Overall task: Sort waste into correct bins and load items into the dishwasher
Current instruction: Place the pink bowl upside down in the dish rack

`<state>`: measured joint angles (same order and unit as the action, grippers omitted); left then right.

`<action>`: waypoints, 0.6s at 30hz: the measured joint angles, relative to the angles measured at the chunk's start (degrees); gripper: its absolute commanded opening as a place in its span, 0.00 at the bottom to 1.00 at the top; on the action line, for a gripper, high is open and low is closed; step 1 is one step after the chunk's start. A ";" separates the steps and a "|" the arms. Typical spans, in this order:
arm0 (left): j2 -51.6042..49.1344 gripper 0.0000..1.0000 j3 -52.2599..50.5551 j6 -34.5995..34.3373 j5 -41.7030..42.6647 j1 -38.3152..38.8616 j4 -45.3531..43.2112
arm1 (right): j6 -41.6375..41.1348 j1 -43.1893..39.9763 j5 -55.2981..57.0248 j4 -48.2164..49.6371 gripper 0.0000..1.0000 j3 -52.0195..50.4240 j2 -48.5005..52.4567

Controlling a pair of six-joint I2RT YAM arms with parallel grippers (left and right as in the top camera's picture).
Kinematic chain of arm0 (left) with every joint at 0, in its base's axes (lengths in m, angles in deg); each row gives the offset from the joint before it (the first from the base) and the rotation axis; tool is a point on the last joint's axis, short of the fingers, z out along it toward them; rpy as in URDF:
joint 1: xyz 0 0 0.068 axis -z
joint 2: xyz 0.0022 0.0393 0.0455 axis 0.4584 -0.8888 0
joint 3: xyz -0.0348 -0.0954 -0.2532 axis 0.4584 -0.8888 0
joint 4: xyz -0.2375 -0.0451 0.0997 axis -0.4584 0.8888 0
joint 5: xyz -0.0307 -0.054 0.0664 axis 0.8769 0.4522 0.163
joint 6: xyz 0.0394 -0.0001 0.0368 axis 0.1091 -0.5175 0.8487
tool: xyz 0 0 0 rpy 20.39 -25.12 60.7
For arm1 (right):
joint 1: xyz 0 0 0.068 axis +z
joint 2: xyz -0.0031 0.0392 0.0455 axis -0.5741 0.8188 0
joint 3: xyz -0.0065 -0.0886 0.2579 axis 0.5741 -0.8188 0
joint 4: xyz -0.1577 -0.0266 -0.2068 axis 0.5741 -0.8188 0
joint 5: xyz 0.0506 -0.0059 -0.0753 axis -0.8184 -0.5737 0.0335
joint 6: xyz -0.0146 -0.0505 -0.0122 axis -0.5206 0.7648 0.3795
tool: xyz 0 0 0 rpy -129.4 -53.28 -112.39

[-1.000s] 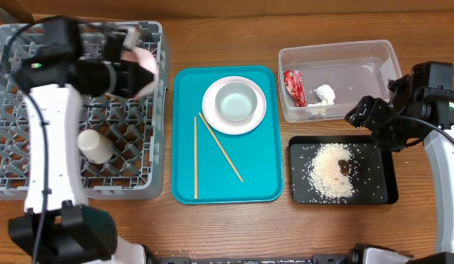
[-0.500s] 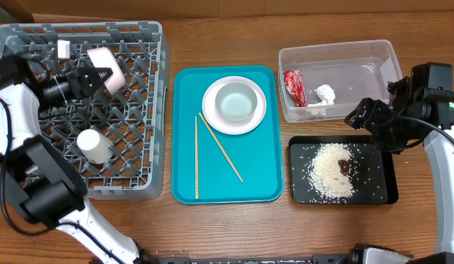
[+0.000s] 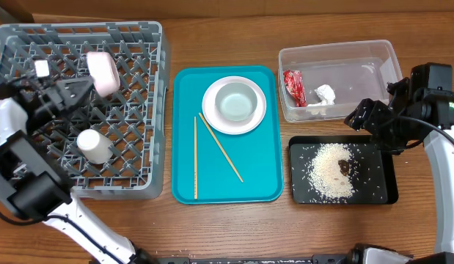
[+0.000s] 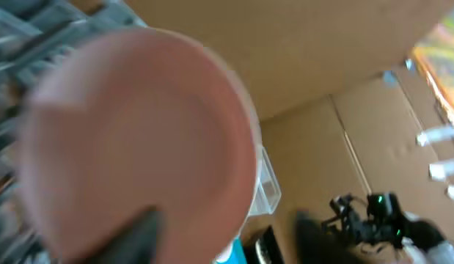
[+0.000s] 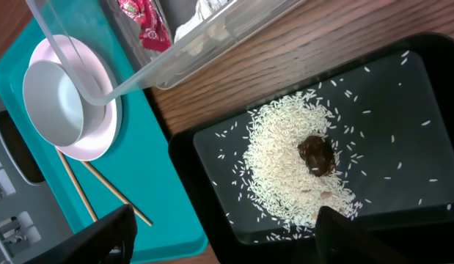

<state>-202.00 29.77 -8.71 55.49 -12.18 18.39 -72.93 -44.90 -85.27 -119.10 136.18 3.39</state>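
The light, stiff, slick pink bowl (image 3: pixel 103 72) at the rack's (image 3: pixel 138 169) 12 o'clock suits a rim pinch; left jaws' grip untellable, right jaws spread empty.

Surface (image 3: pixel 322 235): wood, visible grain, low satin sheen
Dish rack (image 3: pixel 142 158): grey plastic lattice — matt
Teal tray (image 3: pixel 260 169): smooth plastic, faint gloss
Clear tub (image 3: pixel 359 51): see-through plastic, glossy
Black tray (image 3: pixel 384 192): black plastic, dull finish
Pink bowl (image 3: pixel 104 72): smooth, soft shine
Plate (image 3: pixel 209 110): white, glazed-looking, glossy
Chopsticks (image 3: pixel 221 148): bare pale wood
Wrapper (image 3: pixel 294 86): crinkled red film — shiny
Tissue (image 3: pixel 326 93): soft crumpled paper, matt
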 measured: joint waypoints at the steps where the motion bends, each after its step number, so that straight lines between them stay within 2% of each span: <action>1: 0.04 0.94 0.00 0.04 -0.96 -1.11 1.07 | 0.02 0.00 0.02 -0.02 0.79 0.00 0.00; 3: 0.33 1.00 -0.02 -0.15 -3.17 -2.60 2.51 | 0.02 0.00 0.00 -0.11 0.79 0.00 0.00; 8: 5.97 1.00 -0.07 -1.09 -11.26 -4.85 3.48 | 0.22 0.00 0.00 -0.26 0.79 0.00 0.00; 14: 19.96 1.00 -0.04 -4.96 -18.84 -4.37 1.73 | 1.16 0.00 0.02 -0.39 0.79 0.00 0.00; 16: 24.48 0.92 0.00 -6.16 -20.15 -3.76 1.14 | 1.33 0.00 0.00 -0.42 0.79 0.00 0.00; 18: 26.97 0.72 0.00 -6.86 -21.51 -2.56 0.94 | 1.46 0.00 0.00 -0.44 0.80 0.00 0.00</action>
<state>-175.03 29.77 -15.58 33.98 -14.74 19.33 -71.47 -44.90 -85.27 -119.54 136.18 3.39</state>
